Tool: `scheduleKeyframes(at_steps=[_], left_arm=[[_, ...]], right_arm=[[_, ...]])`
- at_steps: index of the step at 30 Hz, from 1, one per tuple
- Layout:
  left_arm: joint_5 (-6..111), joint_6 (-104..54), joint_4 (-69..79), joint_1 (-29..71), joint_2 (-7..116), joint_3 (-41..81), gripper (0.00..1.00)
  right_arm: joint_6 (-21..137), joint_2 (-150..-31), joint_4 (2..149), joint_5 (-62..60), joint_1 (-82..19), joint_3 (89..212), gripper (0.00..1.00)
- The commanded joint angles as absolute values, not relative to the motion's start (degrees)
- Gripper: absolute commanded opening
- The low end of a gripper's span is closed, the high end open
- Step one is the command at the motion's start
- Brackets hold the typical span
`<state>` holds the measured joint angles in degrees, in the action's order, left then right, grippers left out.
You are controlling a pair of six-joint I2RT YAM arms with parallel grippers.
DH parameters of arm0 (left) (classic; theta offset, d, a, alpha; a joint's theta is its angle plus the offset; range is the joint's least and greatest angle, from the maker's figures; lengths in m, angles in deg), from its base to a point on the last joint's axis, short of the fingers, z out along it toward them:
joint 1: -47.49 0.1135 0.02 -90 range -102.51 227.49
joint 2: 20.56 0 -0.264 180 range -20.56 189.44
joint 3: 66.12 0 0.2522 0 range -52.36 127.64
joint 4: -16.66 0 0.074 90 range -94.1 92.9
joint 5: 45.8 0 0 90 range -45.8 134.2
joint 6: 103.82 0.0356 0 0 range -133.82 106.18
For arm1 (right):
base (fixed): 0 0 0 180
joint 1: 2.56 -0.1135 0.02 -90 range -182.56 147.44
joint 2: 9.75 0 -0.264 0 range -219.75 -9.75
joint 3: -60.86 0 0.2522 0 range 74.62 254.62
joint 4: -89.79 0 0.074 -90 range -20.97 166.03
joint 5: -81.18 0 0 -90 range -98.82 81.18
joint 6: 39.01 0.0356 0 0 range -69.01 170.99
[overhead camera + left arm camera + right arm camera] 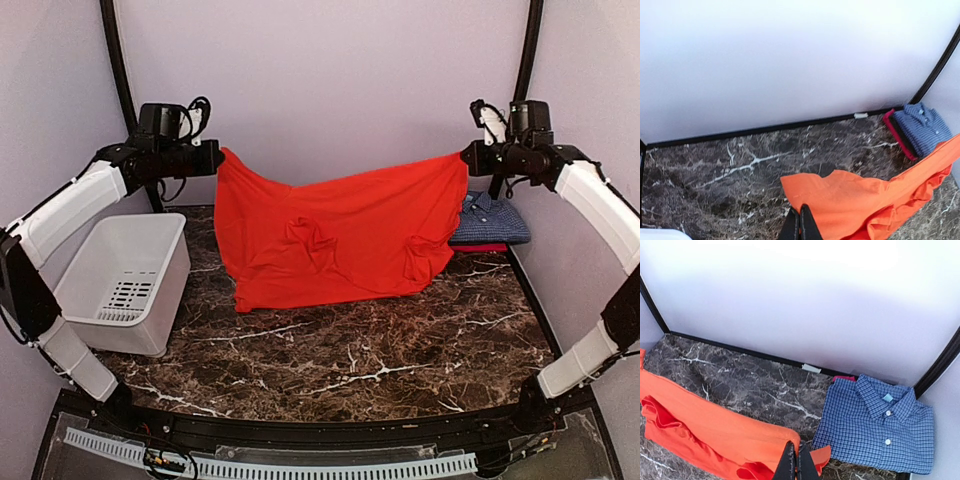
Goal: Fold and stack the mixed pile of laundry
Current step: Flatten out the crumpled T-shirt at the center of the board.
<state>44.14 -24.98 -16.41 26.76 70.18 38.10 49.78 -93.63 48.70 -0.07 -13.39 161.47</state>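
my left fingers [791,227] clenched on one top corner of the orange-red shirt [340,235] | my right fingers [788,466] clenched on the other | I hold it spread mid-frame, lower edge at the tabletop [350,350], probably to flatten it for folding | checked shirt [490,220] lies folded, upper right

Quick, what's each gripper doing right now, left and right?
The left gripper is shut on one top corner of the orange-red shirt.
The right gripper is shut on its other top corner.
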Motion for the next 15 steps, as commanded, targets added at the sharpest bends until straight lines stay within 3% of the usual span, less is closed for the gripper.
scheduleKeyframes(at_steps=[1,10,15], left_arm=[[48.8,-24.08,-7.44,27.1,57.72,38.51,0.0],[62.24,-25.21,-8.56,26.94,48.32,47.57,0.0],[62.3,-25.13,-8.91,26.84,45.76,47.97,0.0]], right_arm=[[51.96,-85.24,48.33,-3.15,-13.45,167.01,0.0],[52.88,-76.35,41.44,1.32,-14.31,180.12,0.0],[51.69,-75.88,39.27,0.12,-14.51,183.17,0.0]])
